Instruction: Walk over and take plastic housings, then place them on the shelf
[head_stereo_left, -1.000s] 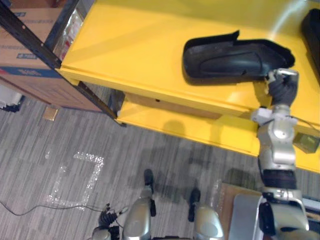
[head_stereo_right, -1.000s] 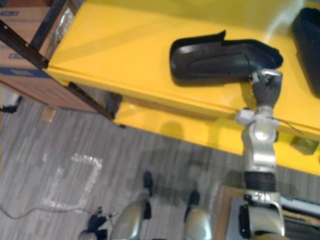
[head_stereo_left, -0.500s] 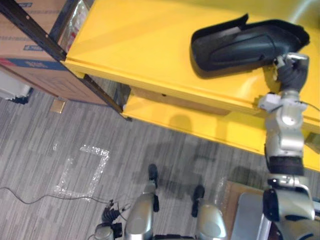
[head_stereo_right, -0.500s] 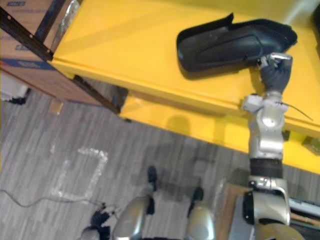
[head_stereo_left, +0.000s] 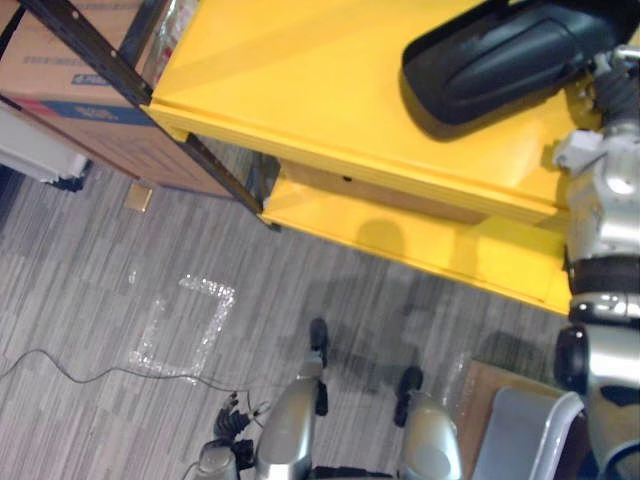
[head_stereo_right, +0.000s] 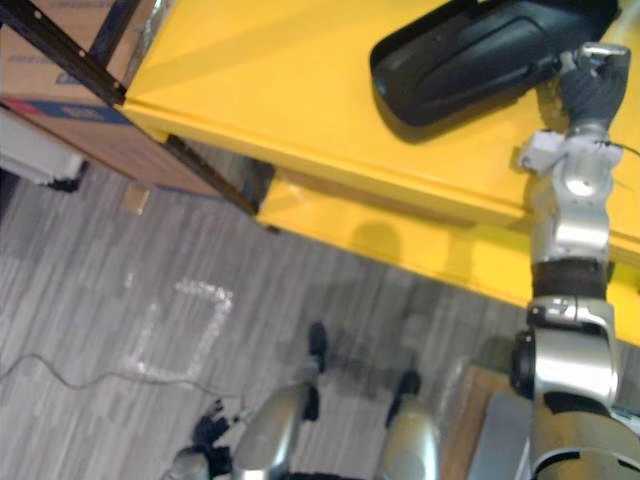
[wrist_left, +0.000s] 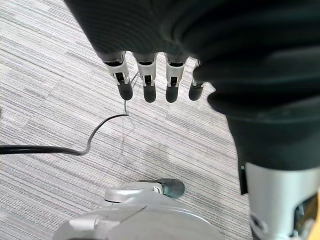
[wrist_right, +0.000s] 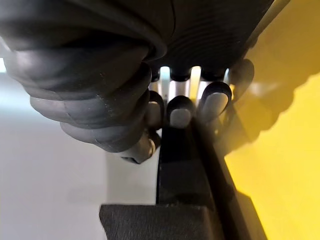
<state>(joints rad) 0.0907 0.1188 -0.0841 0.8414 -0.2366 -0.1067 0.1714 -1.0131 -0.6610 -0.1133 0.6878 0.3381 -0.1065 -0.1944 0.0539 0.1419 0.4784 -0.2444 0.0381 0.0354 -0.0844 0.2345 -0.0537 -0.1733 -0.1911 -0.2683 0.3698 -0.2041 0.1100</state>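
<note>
The right arm (head_stereo_right: 568, 225) is extended away from the body on the right side, nearly straight, with the dark ribbed wrist cover at its far end. The right hand (head_stereo_right: 592, 88) is closed, its fingers (wrist_right: 181, 112) curled and pinched on the near edge of the plastic housing (head_stereo_right: 470, 58). The left hand (wrist_left: 150, 75) is hung low at the near left, its fingers straight and relaxed, with nothing in them.
</note>
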